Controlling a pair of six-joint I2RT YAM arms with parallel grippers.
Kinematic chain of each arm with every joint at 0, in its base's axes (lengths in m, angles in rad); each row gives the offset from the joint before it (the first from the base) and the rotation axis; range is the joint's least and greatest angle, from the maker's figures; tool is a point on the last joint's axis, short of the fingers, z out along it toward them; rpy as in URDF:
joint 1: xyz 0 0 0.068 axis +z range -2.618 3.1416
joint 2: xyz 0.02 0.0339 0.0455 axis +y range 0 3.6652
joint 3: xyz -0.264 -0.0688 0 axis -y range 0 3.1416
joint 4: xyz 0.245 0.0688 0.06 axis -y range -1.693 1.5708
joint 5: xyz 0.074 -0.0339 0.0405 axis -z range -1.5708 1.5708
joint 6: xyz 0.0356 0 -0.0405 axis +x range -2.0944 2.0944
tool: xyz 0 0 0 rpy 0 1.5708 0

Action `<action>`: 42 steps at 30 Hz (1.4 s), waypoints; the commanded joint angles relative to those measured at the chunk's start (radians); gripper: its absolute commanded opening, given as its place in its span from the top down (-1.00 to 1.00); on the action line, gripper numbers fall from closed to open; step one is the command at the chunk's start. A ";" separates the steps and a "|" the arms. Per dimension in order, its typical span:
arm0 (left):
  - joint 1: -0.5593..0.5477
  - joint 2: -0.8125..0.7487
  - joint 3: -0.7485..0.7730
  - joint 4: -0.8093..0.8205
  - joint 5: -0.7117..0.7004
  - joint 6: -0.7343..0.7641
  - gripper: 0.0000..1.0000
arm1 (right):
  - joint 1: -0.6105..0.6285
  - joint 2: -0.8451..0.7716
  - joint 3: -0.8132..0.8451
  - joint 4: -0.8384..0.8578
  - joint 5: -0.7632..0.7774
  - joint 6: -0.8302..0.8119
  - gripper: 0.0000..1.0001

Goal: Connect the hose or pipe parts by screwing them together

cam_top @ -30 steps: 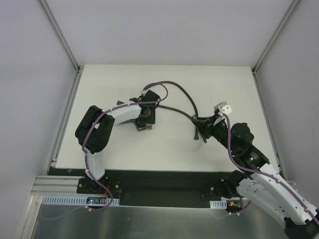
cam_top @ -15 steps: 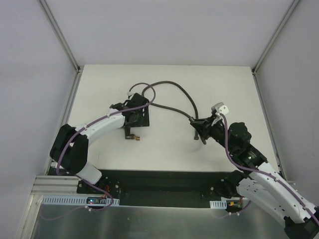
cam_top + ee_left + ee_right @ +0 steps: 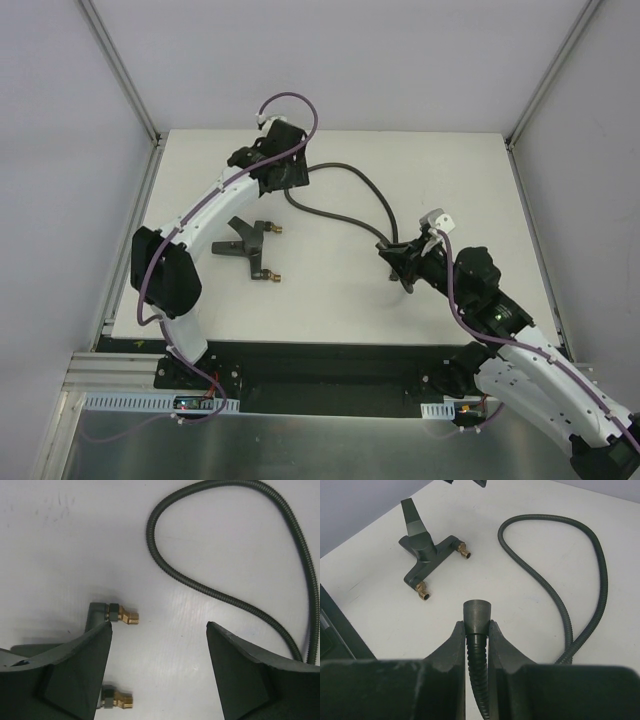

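The black T-shaped fitting (image 3: 250,248) lies flat on the white table, free of both grippers, its two brass tips (image 3: 131,617) pointing right. My left gripper (image 3: 288,178) hovers beyond it near the hose's far end, jaws wide open with nothing between them (image 3: 159,625). The dark-grey hose (image 3: 345,178) curves from there across the table to my right gripper (image 3: 398,262). That gripper (image 3: 476,625) is shut on the hose just below its knurled end connector (image 3: 476,612), which sticks out past the fingertips and points toward the fitting (image 3: 422,555).
The table (image 3: 330,300) is bordered by grey walls and metal frame rails at the left and right. A loop of hose (image 3: 555,595) lies to the left of my right gripper. Purple cables run along both arms.
My left gripper opened and let go of the fitting, then swung up and away toward the far side. The fitting now lies on the table, further left. The right gripper barely moved.
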 commanded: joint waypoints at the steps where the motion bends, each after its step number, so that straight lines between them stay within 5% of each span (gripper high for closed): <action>1: 0.059 0.041 0.078 -0.156 0.122 0.272 -0.50 | -0.002 -0.025 0.004 0.051 -0.027 0.013 0.98; 6: 0.172 0.025 0.007 -0.161 0.380 0.367 -0.49 | -0.002 -0.033 -0.006 0.064 -0.029 0.008 0.98; 15: 0.216 0.121 -0.067 -0.172 0.464 0.407 -0.29 | -0.002 -0.013 -0.015 0.087 -0.039 0.011 0.98; 29: 0.214 0.231 -0.079 -0.176 0.395 0.426 -0.15 | -0.002 -0.016 -0.016 0.101 -0.044 0.012 0.98; 36: 0.214 0.253 -0.090 -0.175 0.285 0.432 -0.31 | -0.002 -0.022 -0.023 0.106 -0.046 0.014 0.98; 42: 0.214 0.288 -0.108 -0.167 0.320 0.423 0.03 | -0.002 -0.030 -0.026 0.104 -0.040 0.008 0.99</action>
